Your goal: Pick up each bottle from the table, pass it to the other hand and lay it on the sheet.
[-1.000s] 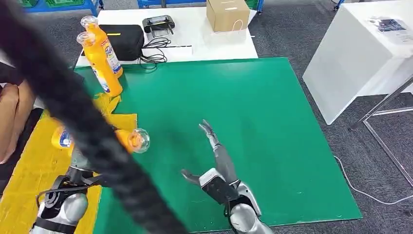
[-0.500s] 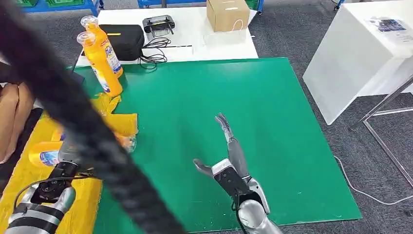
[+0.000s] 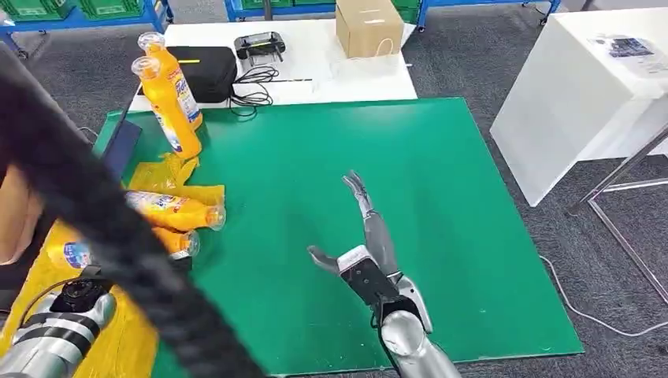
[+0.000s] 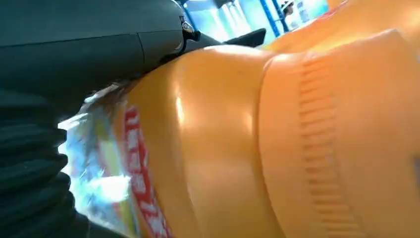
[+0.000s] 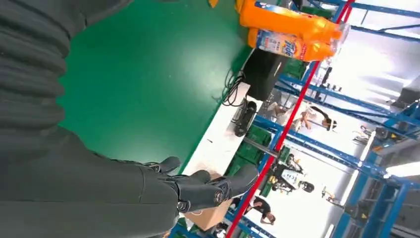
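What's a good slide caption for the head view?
Right hand open above the green mat; two orange bottles lie on the yellow sheet.

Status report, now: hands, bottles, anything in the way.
Right hand open, over green mat. Left hand against a bottle; grip unclear. Two bottles lying on yellow sheet, two standing. Black cable crosses head view.

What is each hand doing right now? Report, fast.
Left hand: cannot tell; an orange bottle lies right against it, grip hidden.
Right hand: open, holding nothing, over the green mat.
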